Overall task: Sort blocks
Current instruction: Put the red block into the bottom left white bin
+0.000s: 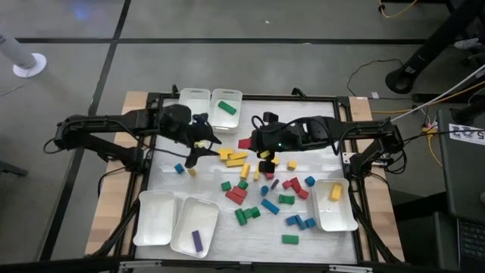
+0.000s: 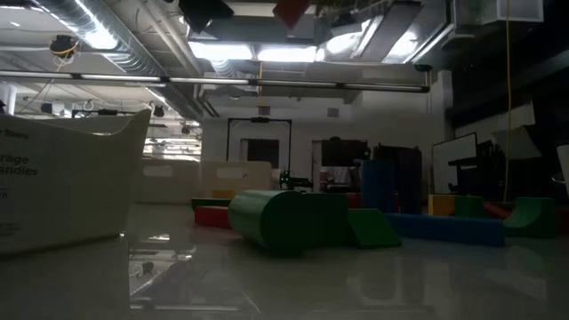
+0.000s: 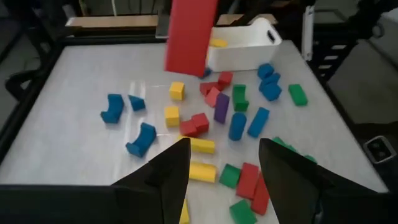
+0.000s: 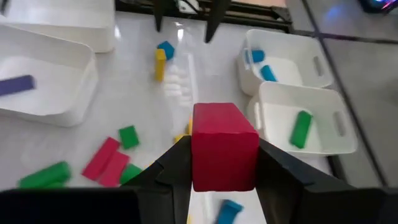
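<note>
Many small blocks [image 1: 261, 189] in red, yellow, blue and green lie loose on the white table top. My right gripper [image 1: 251, 142] hangs over the table's middle, shut on a red block [image 4: 224, 146]. That block also shows in the left wrist view [image 3: 189, 34] and at the top of the low view [image 2: 292, 11]. My left gripper [image 3: 224, 146] stands open with nothing between its fingers, left of the red block and above the table [image 1: 203, 145]. My right gripper pinches the red block between its two fingers, one on each of two opposite sides [image 4: 199, 155]. The fingers slant down from the table's right side. The block sticks out past the fingertips and is lifted well clear of the table.
Two white trays stand at the far edge, one holding a green block [image 1: 226, 107] and one holding blue blocks [image 4: 261, 62]. Two trays stand at the near left, one with a purple block [image 1: 197, 240]. A tray with a yellow block [image 1: 335, 192] stands at the right.
</note>
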`<state>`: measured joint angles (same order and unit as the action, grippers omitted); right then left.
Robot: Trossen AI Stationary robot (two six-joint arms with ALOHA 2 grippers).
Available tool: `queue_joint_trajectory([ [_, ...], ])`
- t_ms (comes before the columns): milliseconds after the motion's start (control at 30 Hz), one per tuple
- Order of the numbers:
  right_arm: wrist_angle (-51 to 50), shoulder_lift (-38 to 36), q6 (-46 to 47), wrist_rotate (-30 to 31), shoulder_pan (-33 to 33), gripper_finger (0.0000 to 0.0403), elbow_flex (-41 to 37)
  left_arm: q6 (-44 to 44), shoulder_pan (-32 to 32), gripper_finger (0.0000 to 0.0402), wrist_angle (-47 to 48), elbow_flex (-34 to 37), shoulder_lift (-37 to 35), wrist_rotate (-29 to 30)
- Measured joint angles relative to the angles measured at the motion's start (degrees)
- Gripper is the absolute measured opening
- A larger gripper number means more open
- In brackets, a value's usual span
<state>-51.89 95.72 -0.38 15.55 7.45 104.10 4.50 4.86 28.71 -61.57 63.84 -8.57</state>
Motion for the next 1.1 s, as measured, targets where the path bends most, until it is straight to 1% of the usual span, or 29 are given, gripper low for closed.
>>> queue_joint_trajectory([
  [100,1.1,0.1,1.5,-1.9,0.0,0.0143,0.0,-0.6,-1.6,0.018,-2.0,1.0,1.1,2.8],
  [233,1.5,1.4,3.0,-2.3,0.0,0.0144,-0.1,-0.6,-3.0,0.018,-4.3,2.1,3.4,4.0],
  [433,2.3,5.0,3.8,-2.4,0.0,0.0144,-0.1,-1.3,-3.8,0.018,-3.8,2.1,7.1,4.3],
  [633,2.1,7.6,3.8,-4.2,0.0,0.0144,-0.1,-4.0,-3.8,0.018,-3.2,2.1,11.7,4.4],
  [833,1.4,8.2,3.8,-4.9,0.0,0.0144,-0.1,-5.8,-3.7,0.018,-2.3,2.1,16.5,4.4],
  [967,0.4,8.2,5.9,-4.9,0.0,0.0144,-0.1,-7.5,-3.7,0.018,-2.3,2.1,19.2,4.4],
  [1100,-1.5,8.2,6.5,-4.8,0.0,0.0144,-0.1,-6.7,-3.6,0.018,-2.3,2.1,20.8,4.4],
])
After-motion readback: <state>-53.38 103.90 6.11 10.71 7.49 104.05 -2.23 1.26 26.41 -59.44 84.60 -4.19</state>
